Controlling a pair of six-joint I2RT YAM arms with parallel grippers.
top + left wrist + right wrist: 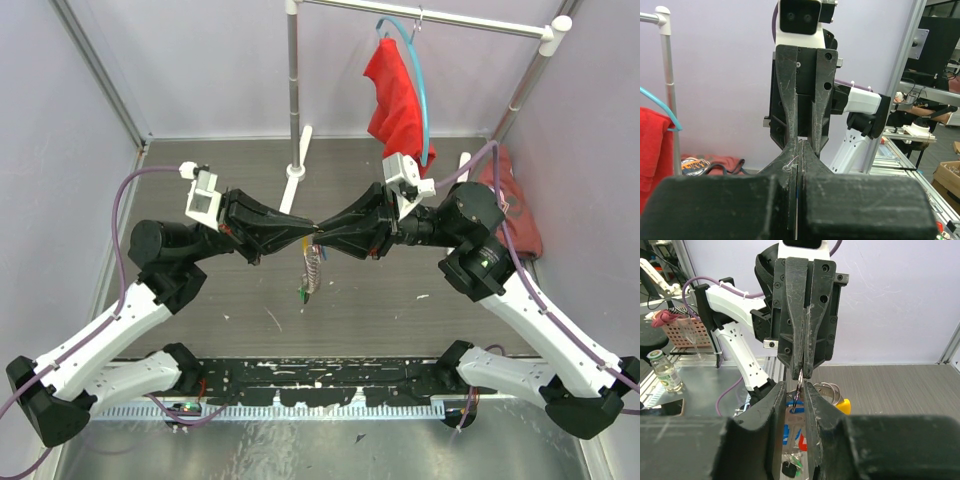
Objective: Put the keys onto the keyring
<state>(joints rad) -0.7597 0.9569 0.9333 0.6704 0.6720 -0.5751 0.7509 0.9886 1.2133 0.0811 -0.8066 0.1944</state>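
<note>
The left gripper (801,373) is pressed shut on what looks like the keyring (826,388), holding it aloft so the keys (791,432) dangle free above the table (380,300). The right gripper (794,386) meets it tip to tip, fingers narrowly spread around the hanging metal, nothing gripped yet, probably lining up to take a key.

No readable text, brand or number anywhere in my views. Bottle (663,372) label too blurred; keys (842,405): tags show no legible print.
</note>
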